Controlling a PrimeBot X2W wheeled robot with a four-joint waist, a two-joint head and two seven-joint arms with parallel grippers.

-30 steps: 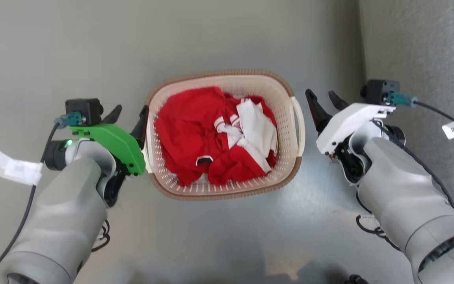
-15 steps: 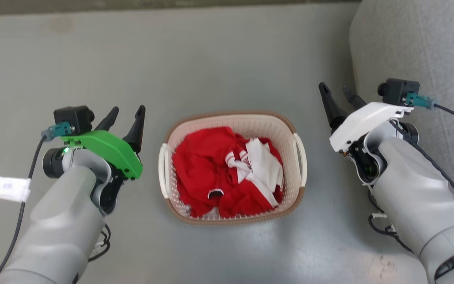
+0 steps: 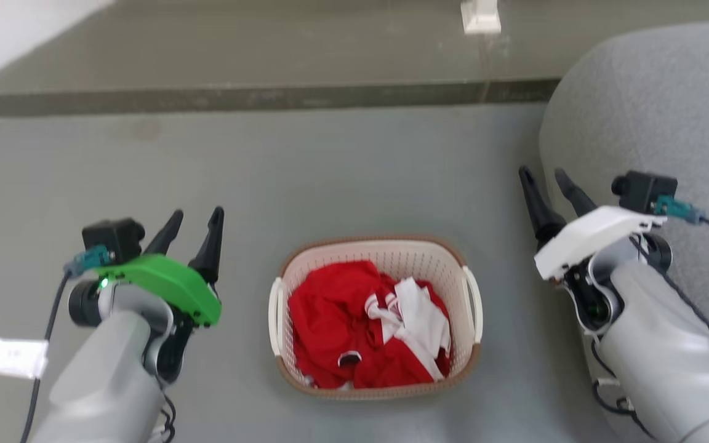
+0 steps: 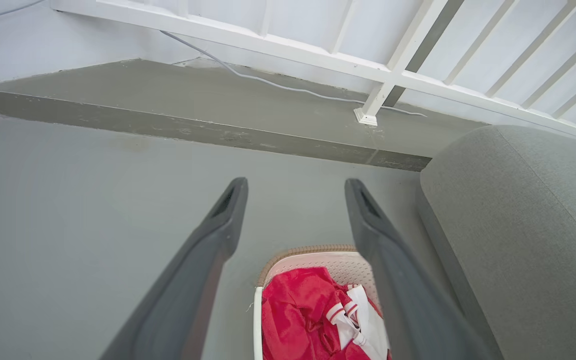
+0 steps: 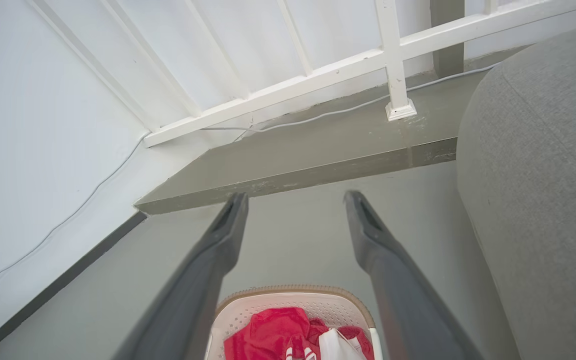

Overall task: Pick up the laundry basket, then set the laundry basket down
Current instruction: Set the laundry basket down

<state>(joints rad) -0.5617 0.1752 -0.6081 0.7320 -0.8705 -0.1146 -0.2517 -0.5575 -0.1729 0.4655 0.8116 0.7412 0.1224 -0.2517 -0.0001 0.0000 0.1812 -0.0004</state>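
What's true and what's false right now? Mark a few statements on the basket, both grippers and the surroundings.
1. The laundry basket rests on the floor. True.
2. The left gripper is shut on a basket handle. False: it is open, off to the basket's side, touching nothing.
3. The basket holds red and white cloth. True.
4. The right gripper is shut. False: its fingers are spread and it holds nothing.
5. The grey upholstered seat stands on the robot's left. False: it is on the robot's right, beside the right arm.
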